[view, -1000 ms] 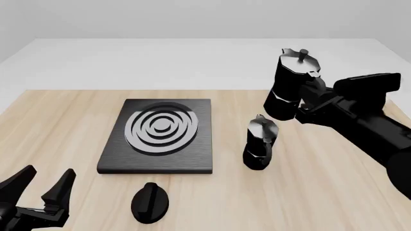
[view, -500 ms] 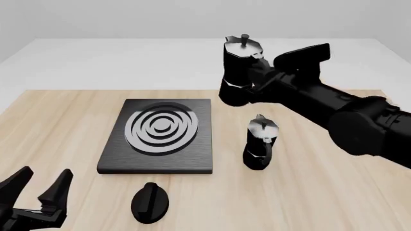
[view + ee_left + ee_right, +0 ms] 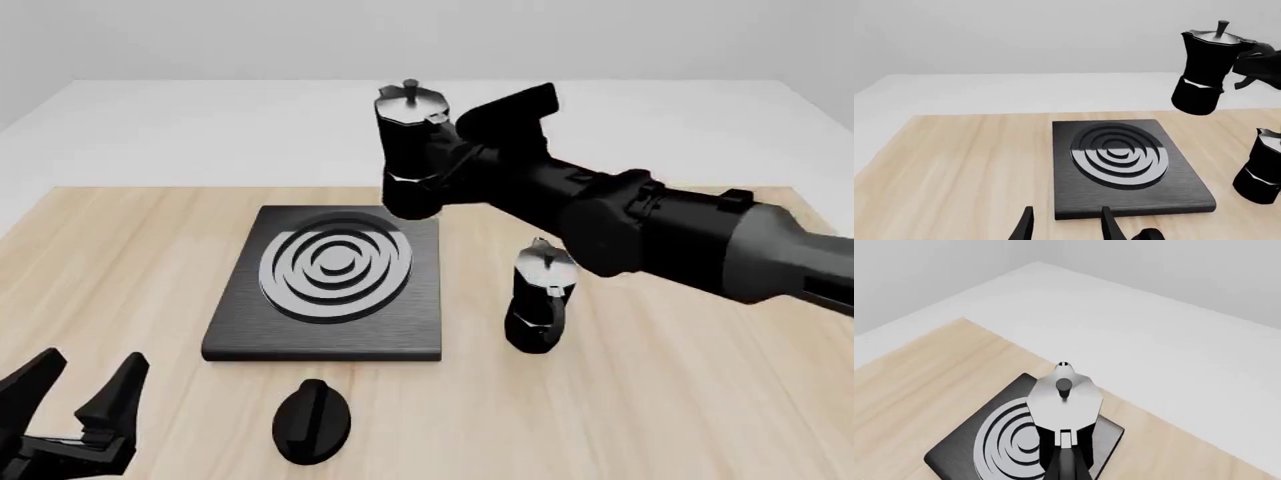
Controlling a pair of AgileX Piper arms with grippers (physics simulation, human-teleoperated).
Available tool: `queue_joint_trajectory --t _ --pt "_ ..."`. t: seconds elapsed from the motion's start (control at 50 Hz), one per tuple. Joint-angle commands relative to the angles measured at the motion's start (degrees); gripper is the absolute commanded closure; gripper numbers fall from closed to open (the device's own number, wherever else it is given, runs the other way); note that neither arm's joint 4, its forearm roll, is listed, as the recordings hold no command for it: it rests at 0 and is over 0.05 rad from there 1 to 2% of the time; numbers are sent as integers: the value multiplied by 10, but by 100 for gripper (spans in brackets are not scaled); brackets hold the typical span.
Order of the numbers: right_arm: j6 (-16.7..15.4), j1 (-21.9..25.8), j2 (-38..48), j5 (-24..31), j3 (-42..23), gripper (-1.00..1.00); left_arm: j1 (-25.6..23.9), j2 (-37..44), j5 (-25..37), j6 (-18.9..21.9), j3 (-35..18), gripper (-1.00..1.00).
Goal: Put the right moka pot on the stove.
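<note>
L wrist: the pot hung in the air beyond the stove's far right corner, 2nd pot on the tabletop. Front: the R tool held the pot by its handle, upright, above the stove's far right edge; the L tool was spread wide, holding nothing, near the knob. R wrist: the pot's silver lid showed over the burner rings.

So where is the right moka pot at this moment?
In the front view the right moka pot hangs in the air in the right gripper, above the far right corner of the stove, clear of the second moka pot.
</note>
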Motion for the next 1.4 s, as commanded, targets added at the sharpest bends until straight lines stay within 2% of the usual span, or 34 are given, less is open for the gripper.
queue_joint_trajectory --t 0.02,0.22,0.46,0.62,0.84,0.98,1.18,1.4 --pt "4 23 58 -8 -78 100 -3 -4 4 -7 0 -100" --pt "-1 69 94 -8 -117 100 -2 1 1 -8 0 -100" --pt "1 89 122 -20 -136 100 -2 7 -4 -9 0 -100" --pt "18 111 143 -36 -140 100 -2 3 1 -7 0 -100" --pt "24 102 166 -55 -134 100 -2 -5 9 -9 0 -100" --pt "21 92 187 -69 -134 100 -5 -7 11 -10 0 -100" --pt "15 92 201 -60 -156 100 -7 -5 12 -12 0 -100" --pt "10 83 219 -85 -139 100 -8 -8 15 -15 0 -100"
